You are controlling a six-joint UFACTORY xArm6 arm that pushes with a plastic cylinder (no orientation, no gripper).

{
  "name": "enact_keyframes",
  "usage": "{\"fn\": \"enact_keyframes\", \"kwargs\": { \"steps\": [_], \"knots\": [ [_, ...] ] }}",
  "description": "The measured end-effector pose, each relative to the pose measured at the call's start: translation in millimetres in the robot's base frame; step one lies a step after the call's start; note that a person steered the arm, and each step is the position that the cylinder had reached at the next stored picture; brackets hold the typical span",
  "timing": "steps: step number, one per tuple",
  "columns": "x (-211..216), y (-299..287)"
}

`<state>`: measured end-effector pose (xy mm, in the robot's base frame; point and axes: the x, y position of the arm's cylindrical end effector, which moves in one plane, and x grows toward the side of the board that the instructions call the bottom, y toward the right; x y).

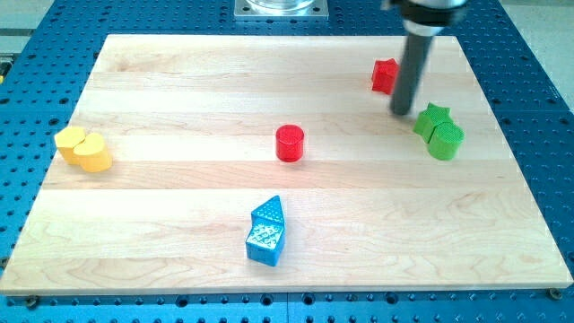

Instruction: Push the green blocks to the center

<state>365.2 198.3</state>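
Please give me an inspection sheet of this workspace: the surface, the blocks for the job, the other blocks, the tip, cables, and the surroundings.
Surface: wooden board, light, lying flat.
Job's things: green star block and green cylinder block, touching, at the view's right, away from the center.
Clutter: red cylinder near the center; red block at the view's top right, partly behind the rod; two yellow blocks touching at the view's left; two blue blocks touching at the view's bottom.
Grippers: none; my tip stands just left of the green star block, contact unclear.
Cables: nothing seen.
Surroundings: blue perforated table; metal base at the view's top.
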Motion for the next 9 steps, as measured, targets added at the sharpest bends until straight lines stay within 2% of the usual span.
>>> {"fn": "enact_keyframes", "kwargs": {
  "steps": [1,2,3,4,5,7,8,9],
  "knots": [
    [7,51],
    [41,54],
    [44,17],
    [44,-63],
    [43,-75],
    [55,57],
    [105,16],
    [109,-45]
  ]
}}
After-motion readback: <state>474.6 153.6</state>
